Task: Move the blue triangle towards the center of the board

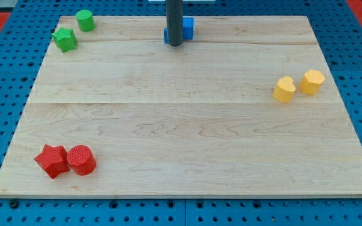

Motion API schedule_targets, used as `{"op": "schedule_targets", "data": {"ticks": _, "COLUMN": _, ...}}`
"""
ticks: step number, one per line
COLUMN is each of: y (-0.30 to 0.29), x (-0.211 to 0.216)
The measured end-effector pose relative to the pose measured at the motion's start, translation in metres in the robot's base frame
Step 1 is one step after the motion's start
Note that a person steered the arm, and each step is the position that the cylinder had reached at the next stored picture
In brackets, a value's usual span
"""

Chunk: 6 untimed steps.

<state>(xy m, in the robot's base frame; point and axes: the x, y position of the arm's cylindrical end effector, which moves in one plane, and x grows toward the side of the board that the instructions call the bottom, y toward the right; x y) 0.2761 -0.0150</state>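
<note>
Two blue blocks (pixel 185 28), a triangle and a cube at its right, sit near the view's top edge of the wooden board (pixel 181 125), at the middle. The rod covers most of the triangle, so its shape is hard to make out. My tip (pixel 175 44) rests on the board right in front of the blue triangle, touching or almost touching it on the side toward the view's bottom.
A green cylinder (pixel 85 20) and a green star-like block (pixel 65 39) lie at the top left. A yellow heart-like block (pixel 285 90) and a yellow hexagon (pixel 312 82) lie at the right. A red star (pixel 51 160) and a red cylinder (pixel 81 159) lie at the bottom left.
</note>
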Motion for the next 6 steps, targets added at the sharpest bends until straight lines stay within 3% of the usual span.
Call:
{"op": "schedule_targets", "data": {"ticks": 2, "y": -0.076, "x": 0.014}}
{"op": "schedule_targets", "data": {"ticks": 3, "y": -0.123, "x": -0.002}}
{"op": "schedule_targets", "data": {"ticks": 5, "y": -0.103, "x": -0.013}}
{"op": "schedule_targets", "data": {"ticks": 6, "y": -0.105, "x": -0.045}}
